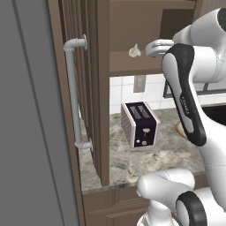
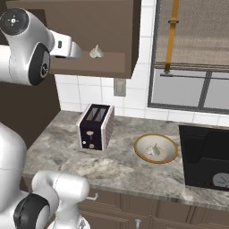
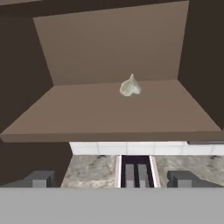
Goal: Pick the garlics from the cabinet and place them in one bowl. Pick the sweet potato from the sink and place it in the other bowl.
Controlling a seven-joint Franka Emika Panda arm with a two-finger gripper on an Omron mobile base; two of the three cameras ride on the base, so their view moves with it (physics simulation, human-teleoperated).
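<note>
Jaws spread wide, empty; gripper [image 3: 112, 178] faces cabinet [image 3: 109, 43] shelf. One garlic [image 3: 130, 86] on shelf, another in tan bowl [image 2: 156, 148]. Step: second garlic pick. Next: advance, straddle bulb, close.

The arm [image 1: 194, 88] is glossy white with rounded, bulbous links — black bands wrap its joints, one bearing faint lettering.

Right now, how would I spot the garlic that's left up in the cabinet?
Find the brown cabinet above the toaster. On its open shelf sits one garlic, a small off-white bulb with a pointed tip. Nothing else is on that shelf; the other garlic lies in the tan bowl.
</note>
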